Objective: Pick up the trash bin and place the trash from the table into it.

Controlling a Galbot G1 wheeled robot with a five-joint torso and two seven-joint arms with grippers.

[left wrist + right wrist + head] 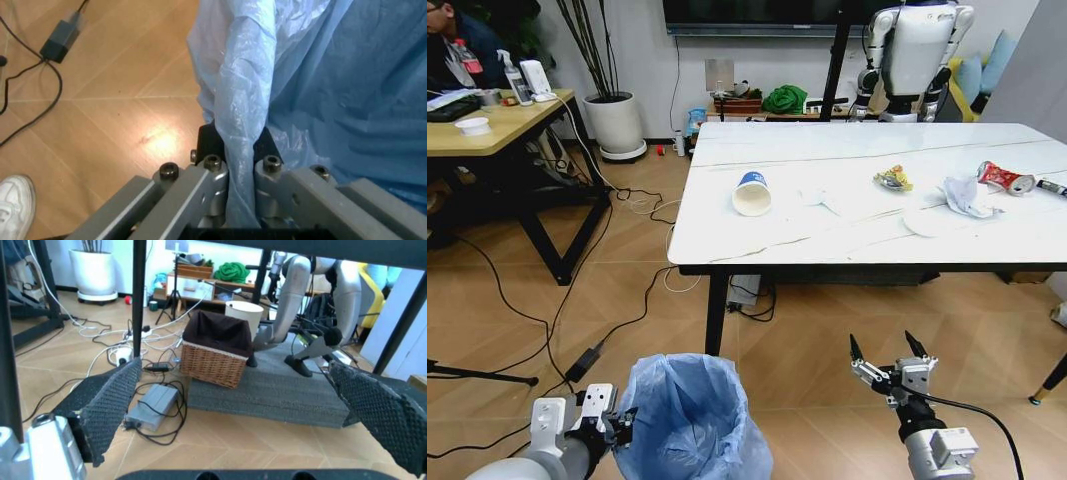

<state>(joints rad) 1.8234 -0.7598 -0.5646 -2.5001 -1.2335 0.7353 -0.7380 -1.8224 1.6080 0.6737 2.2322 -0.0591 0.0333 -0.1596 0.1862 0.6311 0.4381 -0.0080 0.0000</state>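
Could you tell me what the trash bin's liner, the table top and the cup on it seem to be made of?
The trash bin liner looks like thin translucent light-blue plastic film: it crinkles and bunches where the left gripper pinches the rim. The table top seems glossy white stone or a marble-look laminate, with faint veins. The cup, lying on its side, appears to be printed paper, matte white inside.

Head: looking down at table (847, 215), twelve o'clock. Left wrist: pressed close against trash bin (320, 90). Right wrist: low, facing under that table.
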